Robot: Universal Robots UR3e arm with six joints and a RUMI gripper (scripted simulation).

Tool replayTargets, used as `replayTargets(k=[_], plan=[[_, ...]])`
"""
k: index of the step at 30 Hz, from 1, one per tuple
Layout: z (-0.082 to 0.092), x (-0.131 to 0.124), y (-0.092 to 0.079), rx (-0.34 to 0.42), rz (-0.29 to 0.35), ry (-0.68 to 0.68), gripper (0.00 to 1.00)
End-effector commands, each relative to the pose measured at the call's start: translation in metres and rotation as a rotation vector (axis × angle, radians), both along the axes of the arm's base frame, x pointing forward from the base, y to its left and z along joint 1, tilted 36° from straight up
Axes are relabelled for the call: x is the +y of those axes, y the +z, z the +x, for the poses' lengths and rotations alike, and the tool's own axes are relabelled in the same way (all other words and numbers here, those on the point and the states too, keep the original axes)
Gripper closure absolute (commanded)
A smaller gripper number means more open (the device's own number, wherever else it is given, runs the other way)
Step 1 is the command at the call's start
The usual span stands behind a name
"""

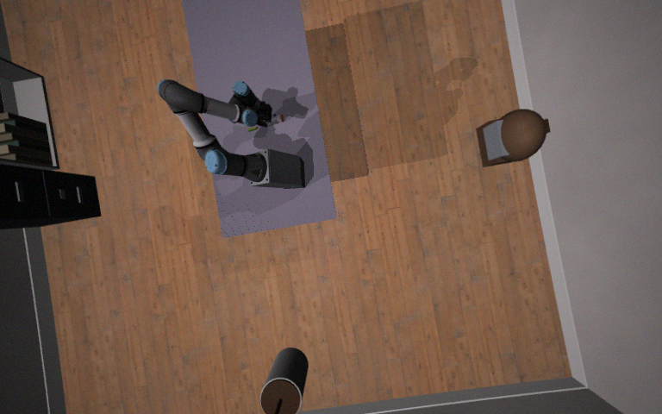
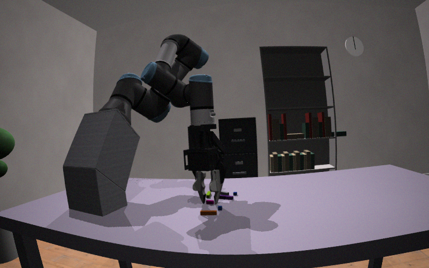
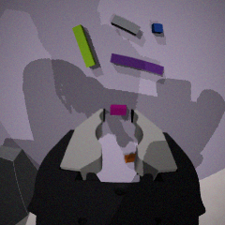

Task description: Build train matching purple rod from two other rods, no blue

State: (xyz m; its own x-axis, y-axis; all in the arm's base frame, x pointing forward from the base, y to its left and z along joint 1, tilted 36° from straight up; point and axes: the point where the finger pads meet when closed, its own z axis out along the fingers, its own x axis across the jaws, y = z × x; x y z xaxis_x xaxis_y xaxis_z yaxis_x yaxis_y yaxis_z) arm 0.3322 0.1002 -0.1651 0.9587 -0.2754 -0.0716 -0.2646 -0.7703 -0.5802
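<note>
My gripper (image 2: 209, 202) (image 3: 117, 110) is open, its fingertips low on either side of the magenta rod (image 2: 209, 201) (image 3: 118, 109), with a gap at each end of it. The magenta rod lies flat. The orange rod (image 1: 282, 117) (image 2: 208, 213) (image 3: 129, 158) lies apart from it, nearer the exterior camera, partly hidden by a finger in the wrist view. The purple rod (image 2: 226, 197) (image 3: 137, 65) lies beyond the magenta rod in the wrist view. The grey rod (image 3: 125, 25) lies beyond the purple one, and the lime rod (image 1: 252, 129) (image 2: 208, 194) (image 3: 84, 46) lies to their left.
One blue rod (image 2: 234, 193) (image 3: 157, 28) lies right of the grey rod in the wrist view. Another blue rod (image 2: 219, 207) lies near the orange rod, between it and the magenta rod in depth. The arm's base block (image 2: 94, 176) stands at the left in the exterior view.
</note>
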Motion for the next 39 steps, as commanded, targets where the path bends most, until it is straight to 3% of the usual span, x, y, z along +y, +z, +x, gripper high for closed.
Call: replayTargets(k=[1, 15, 39], plan=[[0.001, -0.001, 0.0, -0.001, -0.001, -0.001, 0.79], [0.0, -0.006, 0.008, -0.001, -0.001, -0.001, 0.79], [-0.008, -0.045, 0.062, -0.001, -0.001, -0.001, 0.79]])
